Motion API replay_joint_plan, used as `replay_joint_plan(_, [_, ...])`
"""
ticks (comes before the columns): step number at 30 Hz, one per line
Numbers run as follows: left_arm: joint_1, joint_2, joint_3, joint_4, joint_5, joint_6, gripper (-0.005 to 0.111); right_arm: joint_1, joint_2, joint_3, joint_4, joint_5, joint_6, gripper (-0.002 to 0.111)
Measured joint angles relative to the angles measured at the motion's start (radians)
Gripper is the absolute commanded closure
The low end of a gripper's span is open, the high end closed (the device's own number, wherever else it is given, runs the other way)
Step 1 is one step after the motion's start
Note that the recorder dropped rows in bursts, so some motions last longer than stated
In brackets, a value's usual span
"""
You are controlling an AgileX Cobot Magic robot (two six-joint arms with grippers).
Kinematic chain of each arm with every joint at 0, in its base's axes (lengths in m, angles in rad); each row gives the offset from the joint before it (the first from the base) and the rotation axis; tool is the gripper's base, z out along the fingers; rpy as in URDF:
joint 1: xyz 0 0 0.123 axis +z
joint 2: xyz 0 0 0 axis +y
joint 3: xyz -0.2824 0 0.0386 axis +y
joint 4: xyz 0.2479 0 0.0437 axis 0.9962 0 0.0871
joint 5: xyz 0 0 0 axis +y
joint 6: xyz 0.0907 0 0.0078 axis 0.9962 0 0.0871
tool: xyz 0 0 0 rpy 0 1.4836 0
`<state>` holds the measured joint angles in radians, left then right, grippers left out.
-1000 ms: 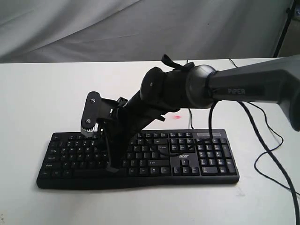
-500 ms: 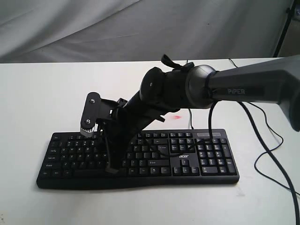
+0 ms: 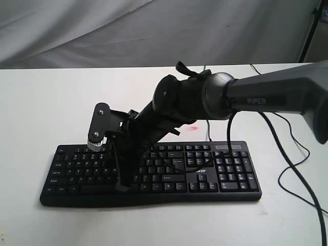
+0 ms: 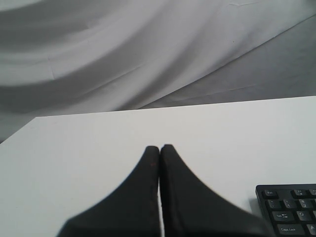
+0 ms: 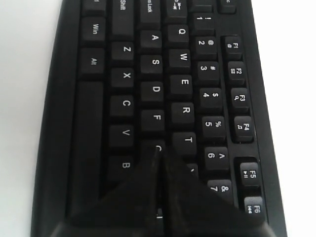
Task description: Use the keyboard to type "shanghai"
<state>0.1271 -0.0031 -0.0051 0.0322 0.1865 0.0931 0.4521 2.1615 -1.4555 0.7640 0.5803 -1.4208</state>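
Note:
The black keyboard with white legends and an acer logo lies along the front of the white table. My right gripper reaches across from the right and points down at the left-middle letter rows. Its jaws are shut with nothing between them. In the right wrist view the right gripper covers most of the G key, between F and T on the keyboard. My left gripper is shut and empty above bare table, with a corner of the keyboard beside it. The exterior view does not show it.
Thin black cables trail over the table at the right, behind and beside the number pad. A small red mark sits on the table behind the keyboard. A grey cloth backdrop hangs beyond the table's far edge.
The right arm has barely moved over the keys. Its jaws stay shut. The keyboard has not moved.

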Motion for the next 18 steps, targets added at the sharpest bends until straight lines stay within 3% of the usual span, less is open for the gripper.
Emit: replay_joint_plan(18, [0.0,0.0,0.0,0.0,0.0,0.0,0.106,0.0,0.021,0.0,0.016,-0.004,-0.015,0.108])
